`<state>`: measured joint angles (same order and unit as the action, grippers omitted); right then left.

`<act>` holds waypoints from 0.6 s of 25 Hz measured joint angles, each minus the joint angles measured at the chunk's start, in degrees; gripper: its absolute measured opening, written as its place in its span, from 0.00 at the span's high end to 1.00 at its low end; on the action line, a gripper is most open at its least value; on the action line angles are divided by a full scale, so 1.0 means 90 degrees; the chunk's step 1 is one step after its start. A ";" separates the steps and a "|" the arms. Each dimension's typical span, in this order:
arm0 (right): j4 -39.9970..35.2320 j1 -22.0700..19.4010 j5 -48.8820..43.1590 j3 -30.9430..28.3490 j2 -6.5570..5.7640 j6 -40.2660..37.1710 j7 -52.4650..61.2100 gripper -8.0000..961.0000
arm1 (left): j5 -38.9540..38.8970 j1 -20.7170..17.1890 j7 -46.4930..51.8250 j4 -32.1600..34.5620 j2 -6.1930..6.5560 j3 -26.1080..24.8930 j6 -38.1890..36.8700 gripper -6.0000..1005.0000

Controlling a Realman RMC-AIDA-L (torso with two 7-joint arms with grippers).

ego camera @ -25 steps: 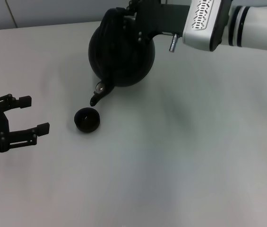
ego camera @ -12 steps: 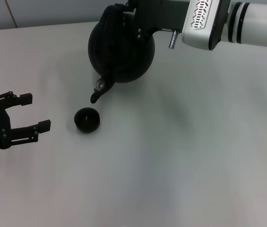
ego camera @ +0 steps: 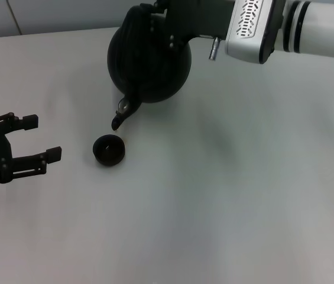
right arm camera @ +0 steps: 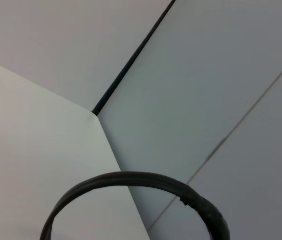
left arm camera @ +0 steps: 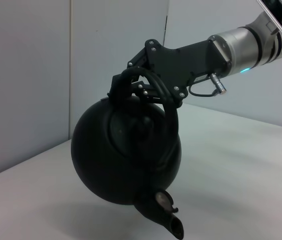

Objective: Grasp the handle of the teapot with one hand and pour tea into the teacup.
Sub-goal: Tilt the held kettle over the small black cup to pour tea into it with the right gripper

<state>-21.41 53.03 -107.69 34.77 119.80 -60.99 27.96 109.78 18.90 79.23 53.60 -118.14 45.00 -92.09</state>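
Note:
The glossy black teapot (ego camera: pixel 149 62) hangs in the air at the back of the table, tipped forward so its spout (ego camera: pixel 119 118) points down, just above and beside the teacup (ego camera: pixel 109 149). My right gripper (ego camera: pixel 155 18) is shut on the arched black handle (left arm camera: pixel 131 80). The handle also shows as an arc in the right wrist view (right arm camera: pixel 131 182). The teacup is a tiny dark bowl standing on the table. No tea stream is visible. My left gripper (ego camera: pixel 41 139) is open and empty at the left, level with the cup.
The pale table (ego camera: pixel 226 195) spreads out to the right and front of the cup. A grey wall (left arm camera: pixel 31 75) stands behind the table's far edge.
The teapot has moved slightly left and up with the right gripper. The left gripper has barely moved.

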 joint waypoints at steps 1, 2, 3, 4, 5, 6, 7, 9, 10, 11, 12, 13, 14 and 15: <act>0.0000 0.0006 0.0027 0.0069 0.0000 0.0000 -0.0001 0.91 | 0.0000 0.0000 0.0018 0.0001 0.0000 0.0000 0.0006 0.14; -0.0003 0.0005 0.0191 0.0273 0.0000 0.0013 -0.0001 0.91 | 0.0000 -0.0001 0.0024 0.0002 0.0001 0.0000 0.0012 0.14; -0.0003 0.0005 0.0191 0.0273 0.0000 0.0013 -0.0001 0.91 | 0.0000 -0.0001 0.0027 0.0002 0.0002 0.0000 0.0024 0.14; -0.0016 -0.0005 0.0311 0.0416 0.0000 0.0025 -0.0001 0.91 | 0.0001 -0.0001 0.0027 0.0002 0.0002 0.0000 0.0031 0.14; -0.0053 -0.0032 0.0478 0.0608 0.0000 0.0041 -0.0001 0.91 | 0.0003 -0.0001 0.0028 0.0002 0.0003 0.0000 0.0035 0.14; -0.0084 -0.0054 0.0592 0.0745 0.0000 0.0049 -0.0001 0.91 | 0.0006 -0.0001 0.0028 0.0003 0.0002 0.0000 0.0036 0.14; -0.0141 -0.0102 0.0831 0.1023 0.0000 0.0075 -0.0001 0.91 | 0.0009 -0.0001 0.0029 0.0002 0.0002 0.0000 0.0037 0.14; -0.0163 -0.0121 0.0944 0.1155 0.0000 0.0103 -0.0001 0.91 | 0.0012 -0.0002 0.0030 0.0002 0.0007 0.0000 0.0038 0.14; -0.0170 -0.0129 0.0995 0.1229 0.0000 0.0138 -0.0001 0.91 | 0.0014 -0.0004 0.0030 0.0002 0.0010 0.0000 0.0040 0.14; -0.0178 -0.0138 0.1038 0.1301 0.0000 0.0189 -0.0001 0.91 | 0.0014 -0.0007 0.0031 0.0003 0.0012 0.0000 0.0041 0.14; -0.0183 -0.0143 0.1049 0.1323 0.0000 0.0210 -0.0001 0.91 | 0.0014 -0.0011 0.0031 0.0002 0.0013 0.0000 0.0043 0.14; -0.0187 -0.0148 0.1057 0.1348 0.0000 0.0235 -0.0001 0.91 | 0.0014 -0.0012 0.0032 0.0002 0.0013 0.0000 0.0044 0.14; -0.0190 -0.0151 0.1058 0.1353 0.0000 0.0246 -0.0001 0.91 | 0.0014 -0.0015 0.0032 0.0002 0.0013 0.0000 0.0045 0.14; -0.0190 -0.0152 0.1058 0.1357 0.0000 0.0248 -0.0001 0.91 | 0.0014 -0.0016 0.0033 0.0003 0.0013 0.0000 0.0045 0.14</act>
<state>-23.11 51.66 -98.17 46.98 119.80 -58.76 27.95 109.90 18.76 79.53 53.62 -118.02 44.99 -91.68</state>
